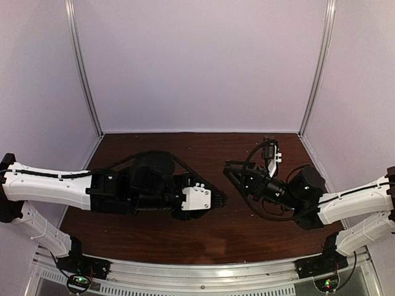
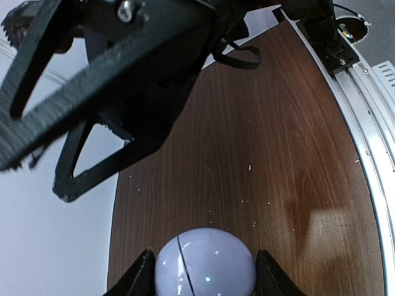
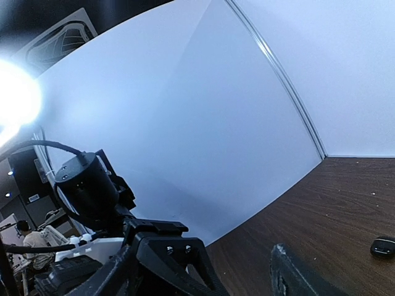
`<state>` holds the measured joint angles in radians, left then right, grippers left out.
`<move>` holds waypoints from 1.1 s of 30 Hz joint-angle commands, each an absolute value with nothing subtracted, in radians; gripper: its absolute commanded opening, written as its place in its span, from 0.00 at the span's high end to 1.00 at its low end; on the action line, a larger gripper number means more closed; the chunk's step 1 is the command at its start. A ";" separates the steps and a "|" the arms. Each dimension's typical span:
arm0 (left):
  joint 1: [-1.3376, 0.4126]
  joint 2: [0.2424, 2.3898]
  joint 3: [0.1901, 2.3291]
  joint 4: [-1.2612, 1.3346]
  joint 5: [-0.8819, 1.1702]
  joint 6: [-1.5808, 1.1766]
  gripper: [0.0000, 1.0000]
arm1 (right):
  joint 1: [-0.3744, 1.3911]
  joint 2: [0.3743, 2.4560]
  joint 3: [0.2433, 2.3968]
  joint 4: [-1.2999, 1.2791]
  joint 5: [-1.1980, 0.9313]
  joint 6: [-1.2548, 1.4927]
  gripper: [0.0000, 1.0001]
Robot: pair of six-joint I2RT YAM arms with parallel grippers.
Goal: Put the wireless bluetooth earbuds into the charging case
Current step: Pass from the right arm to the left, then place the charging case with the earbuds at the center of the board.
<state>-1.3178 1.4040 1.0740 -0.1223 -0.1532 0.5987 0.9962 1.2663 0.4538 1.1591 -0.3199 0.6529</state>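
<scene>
The charging case (image 2: pixel 207 265) is a round pale lavender shell with a dark seam, closed. It sits between the two black fingers of my left gripper (image 2: pixel 205 282), which is shut on it well above the brown table. In the top view the left gripper (image 1: pixel 219 198) is at the table's middle and hides the case. My right gripper (image 1: pixel 231 171) hovers close ahead of it, tilted, jaws open and empty. In the right wrist view (image 3: pixel 228 274) nothing is between its fingers. Its black fingers (image 2: pixel 105 68) fill the top of the left wrist view. No earbuds are in view.
A small black oval object (image 3: pixel 382 246) lies on the brown table (image 1: pixel 203 234) to the left of my right gripper. Tiny pale specks (image 2: pixel 249 166) dot the wood. White walls enclose the back and sides. An aluminium rail (image 2: pixel 370 154) runs along the near edge.
</scene>
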 commanded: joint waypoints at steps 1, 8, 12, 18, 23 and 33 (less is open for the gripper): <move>-1.216 1.362 1.016 -0.010 -0.049 0.460 0.69 | 0.950 1.207 0.430 1.102 -0.237 0.612 0.20; -1.015 1.457 0.948 0.205 0.084 0.264 0.69 | 0.824 1.100 0.405 0.938 -0.232 0.543 0.01; -0.934 1.624 1.043 0.226 0.152 0.213 0.69 | 0.765 1.050 0.407 0.814 -0.233 0.480 0.00; -0.876 1.898 1.228 0.175 0.228 0.202 0.67 | 0.694 0.982 0.375 0.736 -0.235 0.471 0.00; -0.824 2.060 1.383 0.122 0.236 0.172 0.67 | 0.680 0.952 0.353 0.716 -0.227 0.471 0.00; -0.786 2.245 1.557 0.040 0.225 0.150 0.66 | 0.675 0.992 0.379 0.657 -0.219 0.462 0.00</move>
